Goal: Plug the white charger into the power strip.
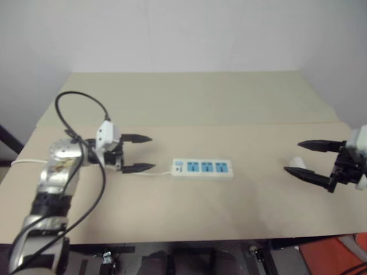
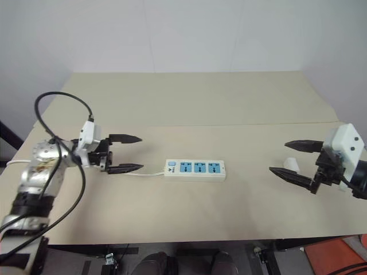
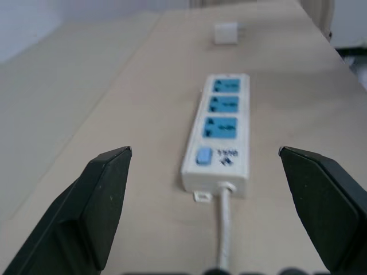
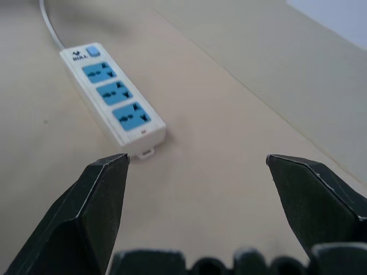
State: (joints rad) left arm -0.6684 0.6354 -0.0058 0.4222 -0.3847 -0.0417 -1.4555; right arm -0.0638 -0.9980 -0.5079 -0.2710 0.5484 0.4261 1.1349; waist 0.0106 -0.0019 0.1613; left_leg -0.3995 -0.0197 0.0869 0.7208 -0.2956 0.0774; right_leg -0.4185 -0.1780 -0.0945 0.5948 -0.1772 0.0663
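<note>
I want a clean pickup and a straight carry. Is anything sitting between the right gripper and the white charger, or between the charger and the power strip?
Nothing visible. The white charger lies by the open right gripper, and bare table runs from there to the power strip.

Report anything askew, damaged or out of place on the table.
Nothing stands out. The power strip lies flat and intact mid-table, its cord trailing toward the left hand. The white charger rests on the table by the open right hand.
</note>
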